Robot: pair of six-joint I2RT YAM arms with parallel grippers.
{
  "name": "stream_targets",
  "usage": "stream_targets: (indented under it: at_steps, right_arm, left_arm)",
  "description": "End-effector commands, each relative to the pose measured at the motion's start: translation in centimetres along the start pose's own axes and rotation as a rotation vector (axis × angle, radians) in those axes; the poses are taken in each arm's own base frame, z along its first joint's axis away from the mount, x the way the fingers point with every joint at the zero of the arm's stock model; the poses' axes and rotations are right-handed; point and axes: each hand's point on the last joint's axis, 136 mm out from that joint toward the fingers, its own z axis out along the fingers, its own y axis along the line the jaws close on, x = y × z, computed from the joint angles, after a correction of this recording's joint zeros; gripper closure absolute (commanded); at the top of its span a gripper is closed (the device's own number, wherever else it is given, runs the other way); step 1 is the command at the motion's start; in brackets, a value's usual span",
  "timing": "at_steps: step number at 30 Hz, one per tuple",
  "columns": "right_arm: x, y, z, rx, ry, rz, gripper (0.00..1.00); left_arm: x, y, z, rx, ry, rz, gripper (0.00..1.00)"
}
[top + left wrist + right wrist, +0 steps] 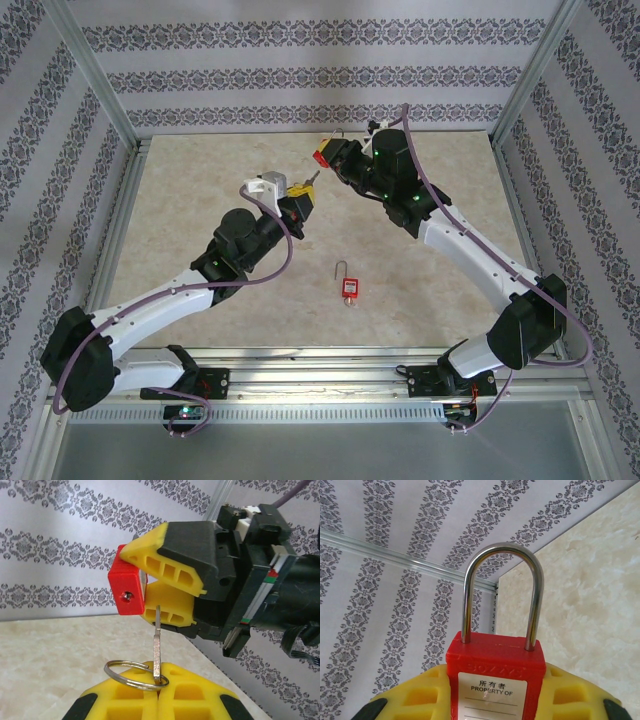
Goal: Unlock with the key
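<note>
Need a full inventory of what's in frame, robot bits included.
held padlock: 1, red with silver shackle, in the right fingers over the far table
loose padlock: 1, red, lying mid-table
key: 1, silver, on a ring, in the left fingers, tip close to the held padlock, not in its keyhole
table: 1, beige marble
walls: patterned wallpaper, three sides
frame: silver, around the table
left fingers: yellow, shut on key
right fingers: yellow, shut on held padlock
arms: 2, white and black

beige marbled table; red padlock lying flat, near front centre
</note>
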Motion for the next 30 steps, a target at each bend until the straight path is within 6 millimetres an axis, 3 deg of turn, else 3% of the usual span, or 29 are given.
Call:
stream_targets:
  at_steps: [1,21,30]
  right_arm:
    - [-0.3,1.8,-0.2,-0.051,-0.024,-0.033,1.0]
    - [1.3,1.6,0.4,-0.056,0.012,-0.024,1.0]
    - [1.6,1.5,0.7,-0.056,0.024,-0.025,1.0]
  left_arm:
    - [-0.3,0.5,0.0,-0.011,0.007,-0.09,1.0]
    - [-0.7,2.6,0.3,-0.109,-0.032,-0.061,1.0]
    - [-0.7,2.3,0.6,-0.086,-0.044,-0.037,1.0]
